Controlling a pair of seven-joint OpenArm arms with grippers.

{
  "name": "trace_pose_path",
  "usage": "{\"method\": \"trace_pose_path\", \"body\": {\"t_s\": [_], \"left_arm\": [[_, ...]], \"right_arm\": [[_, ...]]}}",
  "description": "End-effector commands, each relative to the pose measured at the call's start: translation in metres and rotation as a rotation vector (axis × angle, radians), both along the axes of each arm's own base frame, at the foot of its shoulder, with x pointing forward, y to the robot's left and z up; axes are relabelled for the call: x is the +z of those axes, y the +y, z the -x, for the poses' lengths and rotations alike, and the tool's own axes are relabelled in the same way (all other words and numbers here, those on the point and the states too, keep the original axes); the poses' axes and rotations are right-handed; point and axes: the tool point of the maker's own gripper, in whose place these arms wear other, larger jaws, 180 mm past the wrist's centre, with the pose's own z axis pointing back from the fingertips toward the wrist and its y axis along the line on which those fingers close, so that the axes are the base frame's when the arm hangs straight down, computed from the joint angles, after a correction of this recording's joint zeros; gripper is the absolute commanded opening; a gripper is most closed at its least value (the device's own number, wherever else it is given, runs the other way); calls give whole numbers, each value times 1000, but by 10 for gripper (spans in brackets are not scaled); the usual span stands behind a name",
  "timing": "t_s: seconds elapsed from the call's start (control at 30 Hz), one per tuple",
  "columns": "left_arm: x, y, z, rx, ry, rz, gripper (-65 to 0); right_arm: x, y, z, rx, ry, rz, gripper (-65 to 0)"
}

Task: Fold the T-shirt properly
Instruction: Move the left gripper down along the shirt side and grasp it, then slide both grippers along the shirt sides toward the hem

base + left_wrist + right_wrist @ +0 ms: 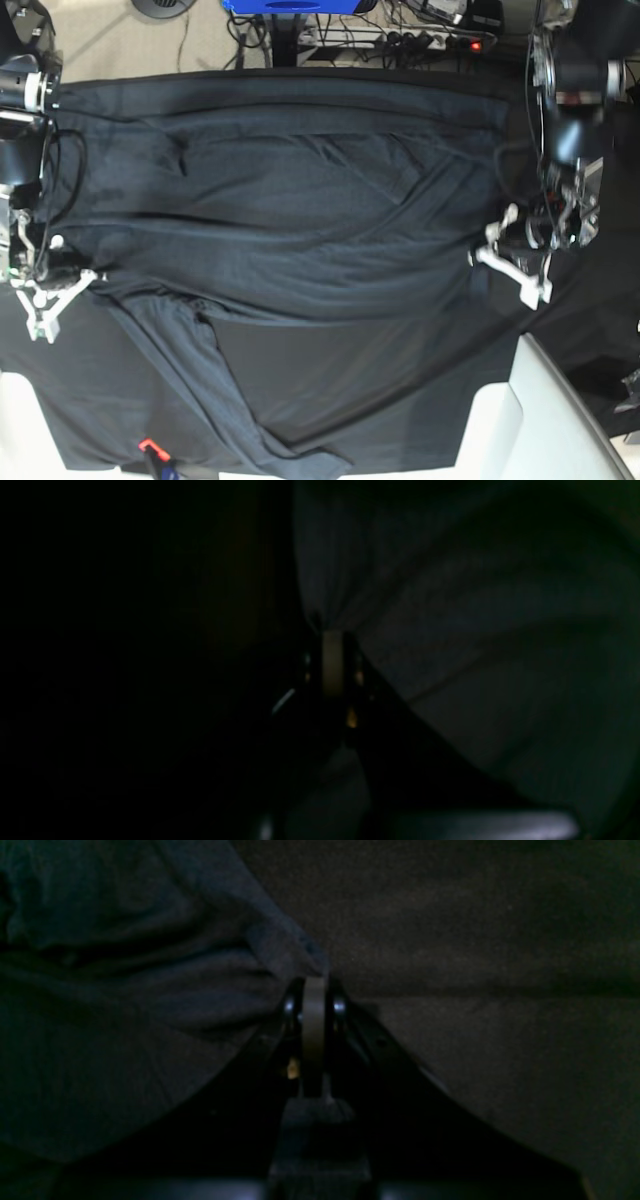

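Observation:
The T-shirt (300, 200) lies spread wide across the table in the base view, dark slate grey and wrinkled, with one part trailing down toward the front edge. My left gripper (480, 257) is at the shirt's right edge. In the left wrist view it (331, 632) is shut on the T-shirt (450, 595), whose folds converge at its tips. My right gripper (92, 277) is at the shirt's left edge. In the right wrist view it (315, 980) is shut on a corner of the T-shirt (150, 965).
A black tablecloth (400, 380) covers the table under the shirt. White surfaces stand at the front right (540, 420) and front left (15, 420). Cables and a power strip (430, 40) lie behind the table. A small orange-red object (148, 445) sits at the front edge.

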Motion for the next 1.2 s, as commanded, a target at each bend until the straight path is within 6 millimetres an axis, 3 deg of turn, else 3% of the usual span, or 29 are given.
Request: {"method": "trace_pose_path", "body": {"t_s": [0.0, 0.1, 0.47, 0.67, 0.77, 0.97, 1.03, 1.17], "left_arm": [[21, 14, -13, 29, -55, -26, -650], [31, 19, -2, 59, -56, -48, -650], [30, 14, 19, 35, -48, -61, -650], [30, 18, 22, 42, -45, -66, -244], [36, 37, 25, 112, -64, -60, -109], [47, 62, 22, 196, -101, -61, -128], [58, 61, 5, 194, -133, -57, -146], [48, 64, -11, 235, -100, -6, -197]], "right_arm": [[22, -11, -18, -8, -68, 16, -642], [21, -11, -18, -9, -65, 15, -642], [21, -11, -17, -9, -63, 15, -642], [17, -11, -13, -9, -36, 13, -642], [18, -10, -13, -8, -32, 15, -642], [18, -10, -13, -8, -32, 15, -642], [18, -10, -13, -8, -32, 15, -642], [18, -10, -13, -8, -32, 15, -642]]}}
